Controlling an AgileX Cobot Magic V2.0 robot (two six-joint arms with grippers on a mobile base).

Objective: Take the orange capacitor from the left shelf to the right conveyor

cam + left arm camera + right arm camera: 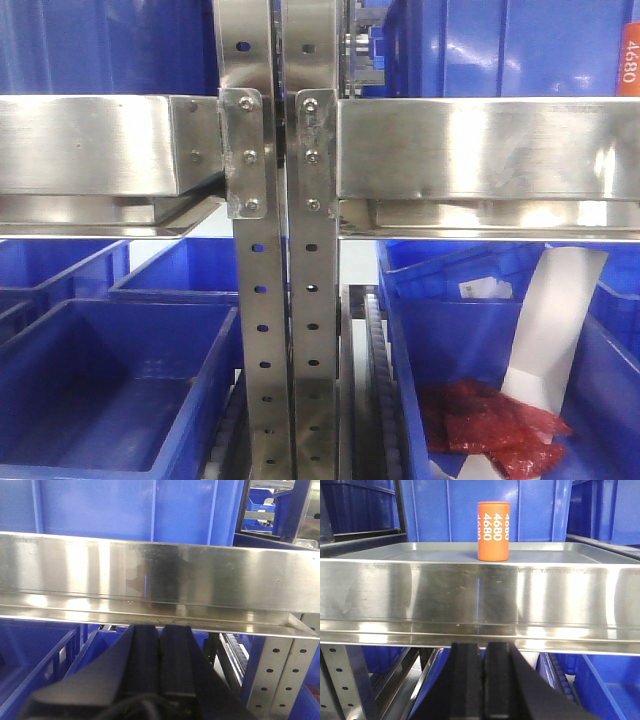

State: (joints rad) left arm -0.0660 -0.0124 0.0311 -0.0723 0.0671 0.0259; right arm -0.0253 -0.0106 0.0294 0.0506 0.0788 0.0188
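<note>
right shelf (470, 597) holds the orange capacitor (493, 530), whole only from right wrist.

Brightly lit, seemingly from above, cool and bluish throughout. Blown to white in streaks across the right shelf (480, 150) beams, worst at the far right of the front view. Softly smeared on the steel in the left wrist view, with a dark reflection mid-beam. Sharp on the orange capacitor (493, 530), digits crisp. Out of focus and nearly black on the left gripper (160, 630) and right gripper (482, 647), near the lens. Slightly grainy in the shaded blue bins (110, 390) below.
</note>
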